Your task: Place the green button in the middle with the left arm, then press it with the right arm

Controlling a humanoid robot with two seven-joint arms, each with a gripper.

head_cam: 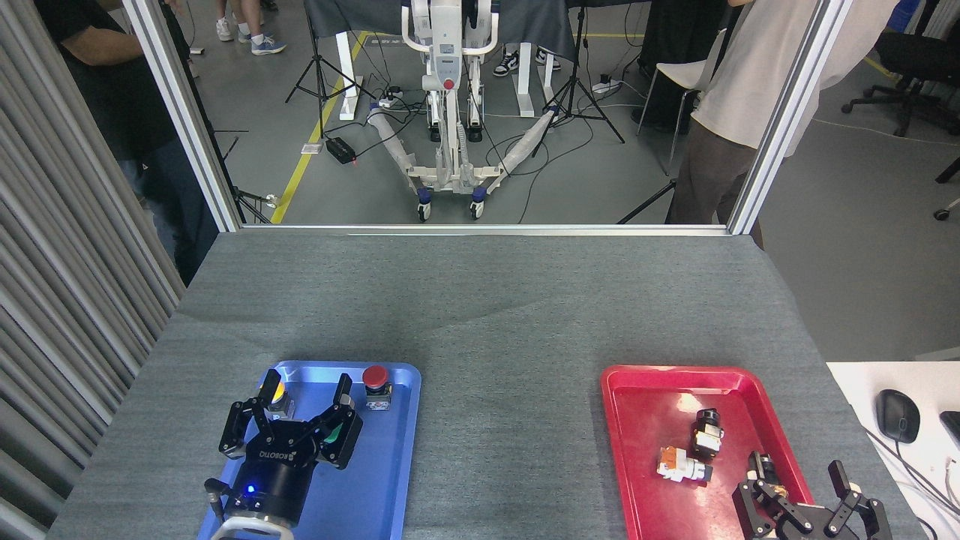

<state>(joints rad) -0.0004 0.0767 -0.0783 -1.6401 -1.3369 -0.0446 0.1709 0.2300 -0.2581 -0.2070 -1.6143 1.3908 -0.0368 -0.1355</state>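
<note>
Left pincer [306, 391] open over blue tray [390, 450], near left on grey worktop [495, 315]. Green button [335, 433] glimpsed beneath its fingers. Yellow button [278, 393] and red button [376, 385] at tray's far end. Right pincer [799, 476] open, near right, over red tray [645, 420].

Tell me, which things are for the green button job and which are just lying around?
For the job:
- green button, mostly hidden under the left gripper
- middle of the cloth
- right gripper

Just lying about:
- yellow button
- red button
- blue tray
- red tray and its black part and white part
- mouse
</note>
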